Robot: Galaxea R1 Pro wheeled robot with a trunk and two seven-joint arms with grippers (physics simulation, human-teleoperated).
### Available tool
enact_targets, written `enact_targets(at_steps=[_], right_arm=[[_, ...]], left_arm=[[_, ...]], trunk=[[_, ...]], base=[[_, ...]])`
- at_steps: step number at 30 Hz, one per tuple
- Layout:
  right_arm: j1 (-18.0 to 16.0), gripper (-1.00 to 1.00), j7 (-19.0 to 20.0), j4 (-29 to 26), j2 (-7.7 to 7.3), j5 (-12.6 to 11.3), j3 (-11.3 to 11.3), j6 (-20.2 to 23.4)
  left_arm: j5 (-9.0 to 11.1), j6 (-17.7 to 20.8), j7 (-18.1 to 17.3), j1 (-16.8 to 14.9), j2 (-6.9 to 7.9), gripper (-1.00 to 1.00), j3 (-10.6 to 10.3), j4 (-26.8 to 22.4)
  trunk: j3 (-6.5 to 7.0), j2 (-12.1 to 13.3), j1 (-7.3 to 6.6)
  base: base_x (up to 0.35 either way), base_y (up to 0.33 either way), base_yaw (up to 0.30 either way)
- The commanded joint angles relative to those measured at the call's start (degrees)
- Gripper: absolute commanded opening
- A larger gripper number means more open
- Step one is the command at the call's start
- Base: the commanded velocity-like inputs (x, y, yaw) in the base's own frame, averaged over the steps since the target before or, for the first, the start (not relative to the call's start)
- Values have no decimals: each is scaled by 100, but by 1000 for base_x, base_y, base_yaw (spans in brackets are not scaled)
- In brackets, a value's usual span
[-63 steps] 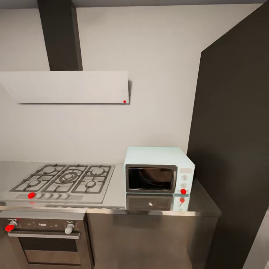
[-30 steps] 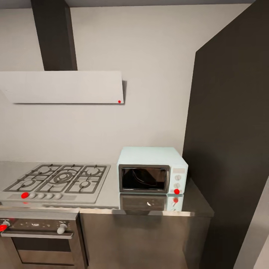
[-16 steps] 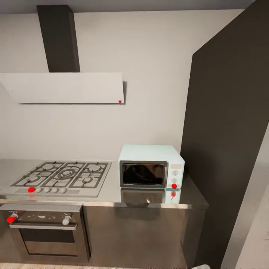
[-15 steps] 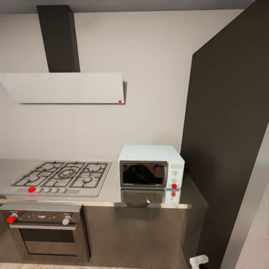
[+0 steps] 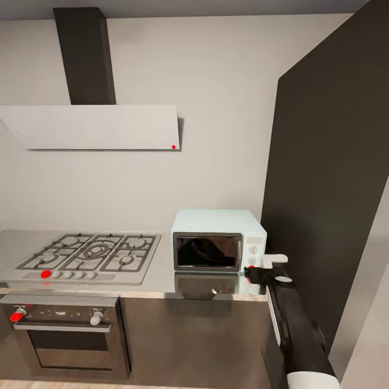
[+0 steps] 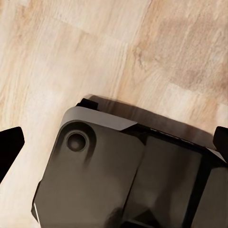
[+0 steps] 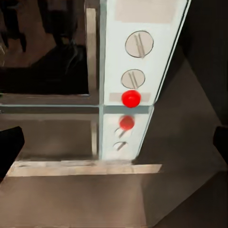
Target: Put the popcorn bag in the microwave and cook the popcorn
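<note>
1. Now the microwave (image 5: 219, 240), lower centre of the head view, has my right gripper (image 5: 254, 272) raised beside its knob panel; half a second ago only its tip peeked in at the bottom edge.
2. So I judge a press on its red light (image 7: 131, 98) comes next.
3. Mint-white box, dark door shut, on the countertop (image 5: 162, 275).
4. Both grippers' fingers are spread wide; the popcorn bag isn't in sight.

R arm (image 5: 294, 324) glossy black w/ white trim; grey base housing (image 6: 95, 175) w/ round recessed screw.

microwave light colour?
Red. The microwave light sits below two round knobs; best in the right wrist view.
</note>
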Motion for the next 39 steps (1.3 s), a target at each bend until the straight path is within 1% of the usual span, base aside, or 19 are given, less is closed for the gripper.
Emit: enact_targets(at_steps=[1, 5, 7, 8, 9, 10, 11, 12, 20, 21, 22, 23, 26, 29, 32, 34, 35, 37, 39], right_arm=[[-67, 100, 42, -45, 5, 56, -14, 23], [-158, 100, 18, -109, 5, 57, -37, -95], [-169, 100, 12, -114, 5, 66, -108, -402], [-172, 100, 11, -52, 5, 58, -169, -725], [-174, 100, 11, 591, 5, 56, -394, -1606], [-174, 100, 12, 768, 5, 65, -428, -1801], [-174, 100, 20, 998, 5, 78, -471, -2091], [-174, 100, 28, 1104, 5, 69, -489, -2176], [-174, 100, 104, 1227, -28, 44, -548, -2218], [-174, 100, 127, 1323, -35, 40, -602, -2219], [-174, 100, 350, 1851, -138, 36, -873, -2234], [-174, 100, 386, 2027, -173, 40, -925, -2253], [-174, 100, 438, 2351, -243, 43, -999, -2444], [-174, 100, 460, 2467, -281, 29, -1020, -2581], [-174, 100, 473, 2517, -290, 14, -1025, -2618], [-174, 100, 475, 2604, -315, -143, -1026, -2625], [-174, 100, 475, 2671, -395, -319, -1026, -2646], [-174, 100, 475, 2722, -533, -530, -1017, -2714], [-174, 100, 475, 2735, -587, -598, -1012, -2744]], left_arm=[[48, -11, 20, -1, -3, 100, -48, -3], [43, -13, 20, 0, -3, 100, -48, -3], [42, -13, 20, 0, -3, 100, -48, -6], [42, -11, 20, 0, 0, 100, -48, -6], [37, -10, 20, 0, -1, 100, -48, -7], [36, -10, 20, -1, -1, 100, -48, -10], [34, -14, 20, -1, 1, 100, -48, -15], [33, -15, 20, -1, 2, 100, -48, -21], [33, -18, 18, 0, 4, 100, -48, -33], [33, -19, 19, 0, 4, 100, -48, -34], [33, -19, 16, 0, 1, 100, -51, -45], [33, -19, 18, 0, -2, 100, -53, -47], [33, -19, 20, -1, -4, 100, -52, -50], [33, -19, 20, -1, -5, 100, -55, -57], [33, -19, 20, 0, -5, 100, -55, -59], [33, -19, 20, 1, -5, 100, -56, -63], [33, -17, 20, 0, -5, 100, -56, -65], [33, -12, 20, 0, -1, 100, -57, -64], [33, -11, 15, 0, 2, 100, -57, -61]], trunk=[[-3, -4, 2], [-3, -4, 2], [-3, -4, 2], [-3, -4, 2], [-3, -4, 2], [-3, -4, 2], [-3, -4, 2], [-3, -4, 2], [-3, -4, 2], [-3, -4, 2], [-3, -4, 2], [-3, -4, 2], [-3, -4, 2], [-3, -4, 2], [-3, -4, 2], [-3, -4, 2], [-3, -4, 2], [-3, -4, 2], [-3, -4, 2]], base=[[0, 0, 0], [0, 0, 0], [0, 0, 0], [0, 0, 0], [0, 0, 0], [0, 0, 0], [0, 0, 0], [0, 0, 0], [0, 0, 0], [0, 0, 0], [0, 0, 0], [0, 0, 0], [0, 0, 0], [0, 0, 0], [0, 0, 0], [0, 0, 0], [0, 0, 0], [3, 0, 0], [69, 0, 0]])
